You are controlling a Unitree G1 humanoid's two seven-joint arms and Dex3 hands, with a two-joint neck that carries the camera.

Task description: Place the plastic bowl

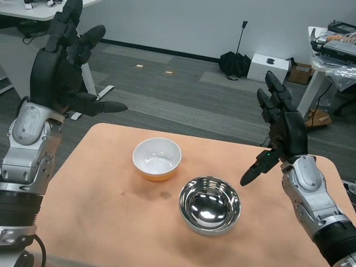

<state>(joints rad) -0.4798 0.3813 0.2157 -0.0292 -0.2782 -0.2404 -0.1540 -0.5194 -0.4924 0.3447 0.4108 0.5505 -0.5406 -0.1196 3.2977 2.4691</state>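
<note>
Plastic bowl (157, 159), white inside and orange outside, sits upright on the tabletop (100, 206), just beside a steel bowl (209, 204). Left robot hand (64, 67) and right robot hand (281, 130) hover open and empty. A careless reach could knock either bowl, since they sit so close.

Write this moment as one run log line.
left hand: open, raised | right hand: open | plastic bowl: on table, beside steel bowl

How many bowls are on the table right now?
2: a white plastic bowl with orange outside at the middle, and a shiny metal bowl beside it, nearer the right hand. None appear hidden.
</note>
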